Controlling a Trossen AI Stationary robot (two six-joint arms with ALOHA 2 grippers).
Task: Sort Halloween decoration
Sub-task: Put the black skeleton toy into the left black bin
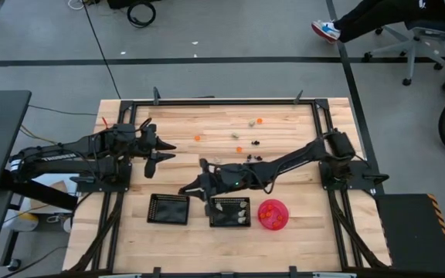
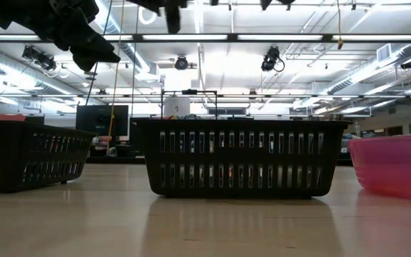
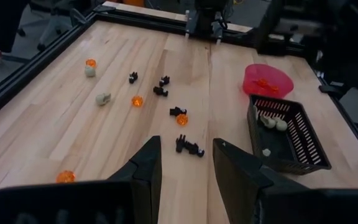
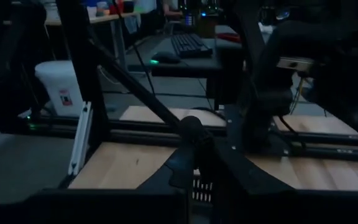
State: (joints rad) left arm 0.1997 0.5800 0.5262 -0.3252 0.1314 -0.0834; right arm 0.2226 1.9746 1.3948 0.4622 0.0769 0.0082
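The right gripper (image 1: 197, 183) is hovering above the table (image 1: 284, 239), just left of the middle mesh tray (image 1: 229, 211) — whether its fingers are holding a trinket, I cannot tell. The left gripper (image 1: 167, 150) is waiting at the left, fingers (image 3: 143, 171) apart and empty. Orange, black and cream Halloween trinkets (image 1: 248, 144) are lying scattered on the far table; cream ones are sitting in that tray, orange ones in the pink bowl (image 1: 273, 214).

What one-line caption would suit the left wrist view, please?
Open left gripper faces scattered trinkets, a pink bowl and black tray.
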